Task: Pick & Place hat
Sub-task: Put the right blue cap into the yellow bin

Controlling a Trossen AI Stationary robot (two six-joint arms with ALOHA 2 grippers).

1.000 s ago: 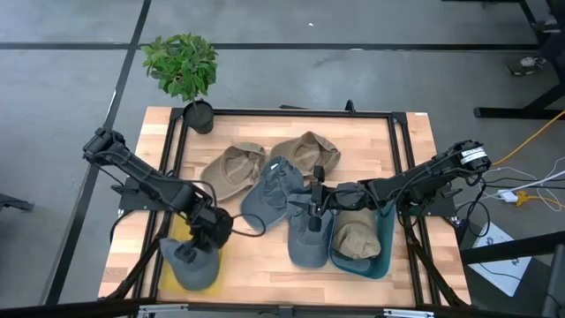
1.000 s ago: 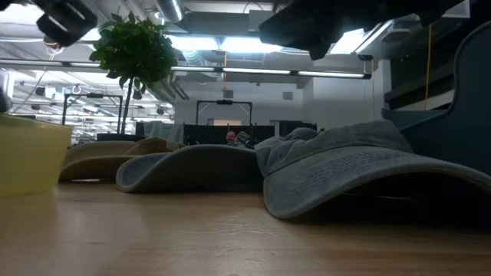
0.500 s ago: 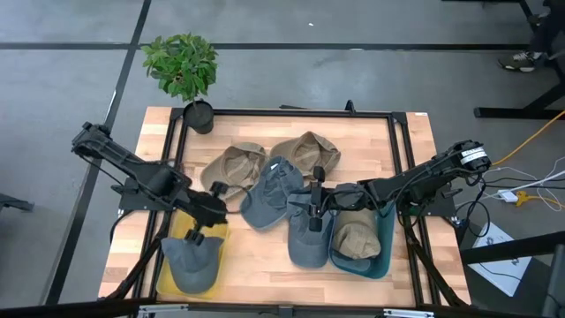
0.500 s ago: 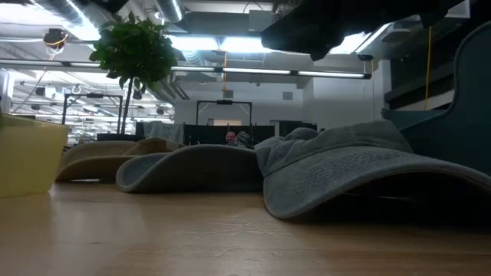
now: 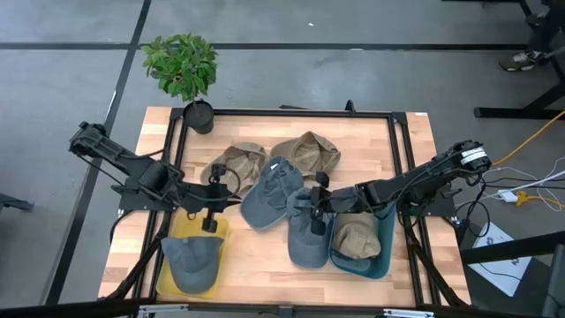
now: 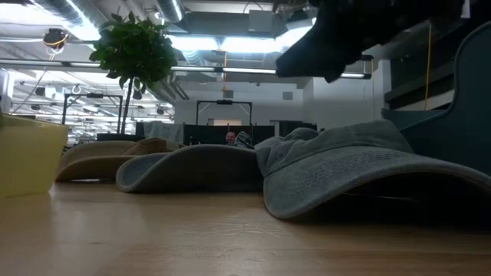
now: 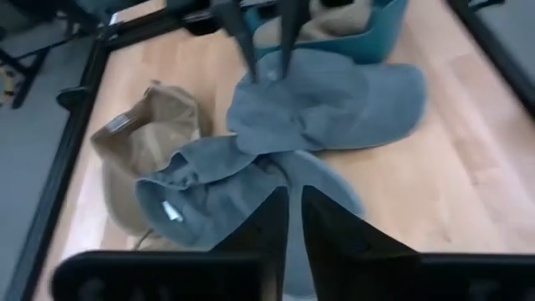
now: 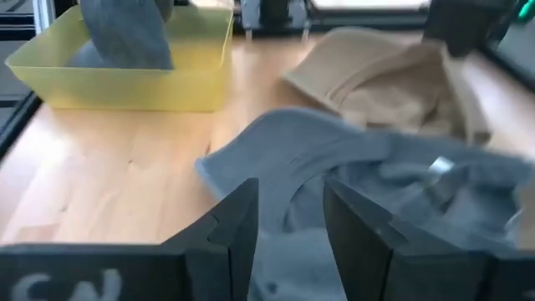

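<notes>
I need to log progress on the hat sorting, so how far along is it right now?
Done: one grey hat lies in the yellow bin and one tan and one grey hat in the teal bin.
In hand: nothing is gripped. The left gripper hangs above the yellow bin's far edge, holding nothing; the right gripper hovers open over a grey hat on the table.
Left: two grey hats and two tan hats on the wood.
</notes>
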